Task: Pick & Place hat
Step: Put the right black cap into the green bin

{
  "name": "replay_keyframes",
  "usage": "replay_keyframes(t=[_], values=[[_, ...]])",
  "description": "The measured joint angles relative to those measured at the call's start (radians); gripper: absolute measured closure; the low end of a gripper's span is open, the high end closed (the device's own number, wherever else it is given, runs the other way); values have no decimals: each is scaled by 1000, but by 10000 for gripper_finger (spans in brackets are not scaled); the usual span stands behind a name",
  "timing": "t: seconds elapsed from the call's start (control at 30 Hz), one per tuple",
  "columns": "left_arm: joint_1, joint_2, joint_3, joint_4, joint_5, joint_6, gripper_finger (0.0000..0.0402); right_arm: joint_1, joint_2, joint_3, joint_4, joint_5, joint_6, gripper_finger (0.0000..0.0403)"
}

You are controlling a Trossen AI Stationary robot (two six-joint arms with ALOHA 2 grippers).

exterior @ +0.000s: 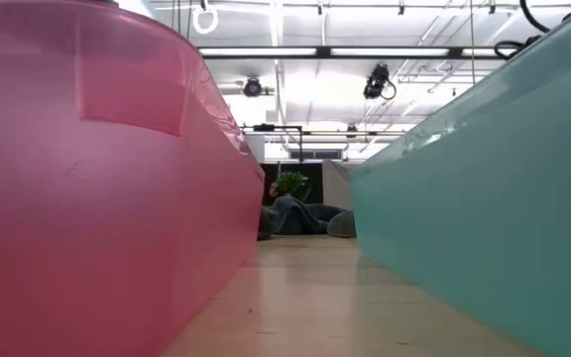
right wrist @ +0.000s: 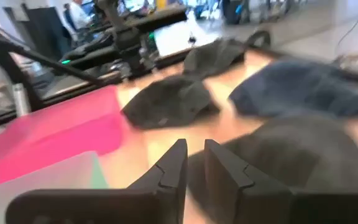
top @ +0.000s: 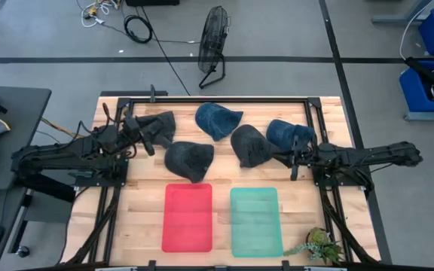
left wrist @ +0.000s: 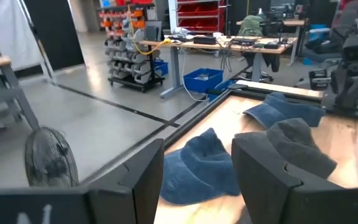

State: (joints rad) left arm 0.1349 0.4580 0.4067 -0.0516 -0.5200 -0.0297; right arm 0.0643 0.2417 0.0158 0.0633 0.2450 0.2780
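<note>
Five hats lie flat on the wooden table: a dark grey one (top: 160,124) at the left, a blue one (top: 218,119), a dark grey one (top: 188,159), a dark grey one (top: 249,144) and a blue one (top: 286,132). My left gripper (top: 146,140) (left wrist: 197,177) is open and hovers by the leftmost grey hat, its fingers pointing toward the blue hat (left wrist: 197,165). My right gripper (top: 293,161) (right wrist: 194,163) is shut, with nothing between its fingers, beside a dark grey hat (right wrist: 291,158). A pink tray (top: 187,217) and a teal tray (top: 255,220) sit near the front edge.
A small plant (top: 319,245) stands at the table's near right corner. The dark frame rails (top: 217,98) run along the table's edges. In the low view the pink tray's wall (exterior: 97,198) and the teal tray's wall (exterior: 484,198) flank a strip of bare wood (exterior: 305,297).
</note>
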Motion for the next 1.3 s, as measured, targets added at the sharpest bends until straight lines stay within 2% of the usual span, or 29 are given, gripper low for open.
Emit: replay_keyframes(t=[0.23,0.37,0.53,0.67,0.87,1.1,1.3], values=[[-2,2,-4,-5,0,-191,209,-28,-1,64,117,8,-211,323],[-2,2,-4,-3,1,-205,209,-46,12,176,20,14,-311,301],[-2,9,-5,53,0,-240,209,-79,92,348,-185,91,-347,271],[-2,39,-5,130,1,-234,209,-109,225,484,-364,115,-298,252],[0,117,-5,250,1,-146,209,-150,499,624,-527,112,-286,243],[-1,187,-5,266,1,-142,209,-218,845,687,-573,76,-363,243],[0,204,-6,262,1,-141,209,-280,1057,781,-612,41,-388,243]])
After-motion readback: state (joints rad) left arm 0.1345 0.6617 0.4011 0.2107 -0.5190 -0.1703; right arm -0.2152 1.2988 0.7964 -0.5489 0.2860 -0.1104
